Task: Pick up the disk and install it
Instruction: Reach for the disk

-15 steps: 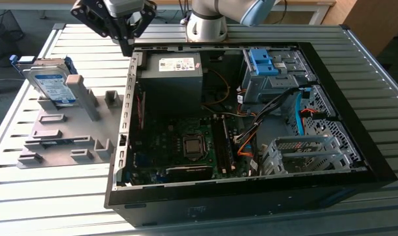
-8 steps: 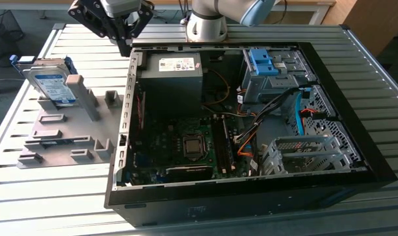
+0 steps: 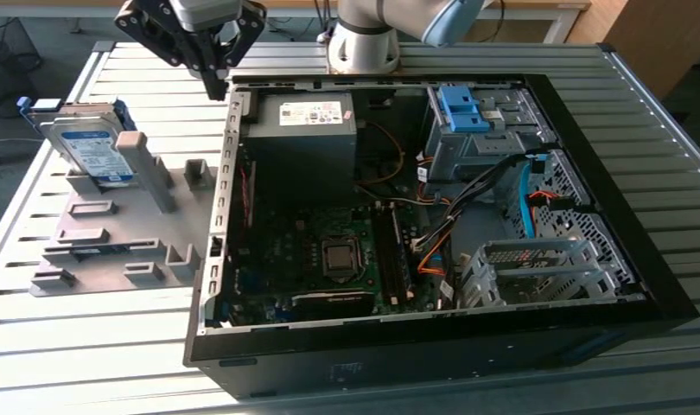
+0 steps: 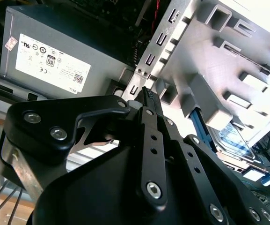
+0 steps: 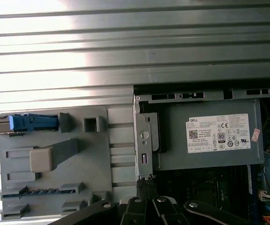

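In the exterior view the gripper (image 3: 219,85) hangs clenched and empty over a corner of the computer case (image 3: 442,367), the disk (image 3: 91,149) leaning in the grey holder (image 3: 119,238) on the counter (image 3: 97,346); the second wrist view shows the fingers (image 4: 149,117) pressed together, the first wrist view the disk (image 5: 32,123) edge-on.

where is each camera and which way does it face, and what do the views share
Exterior view: off the arm, high up, looking down on the open computer case, with the disk in a grey holder at the exterior view's left; arm base and gripper show.
First wrist view: on the wrist, looking down past the gripper at holder, disk and power supply.
Second wrist view: on the wrist, close behind the gripper, facing power supply and holder.
Shared: all three show gripper, holder, disk and power supply.
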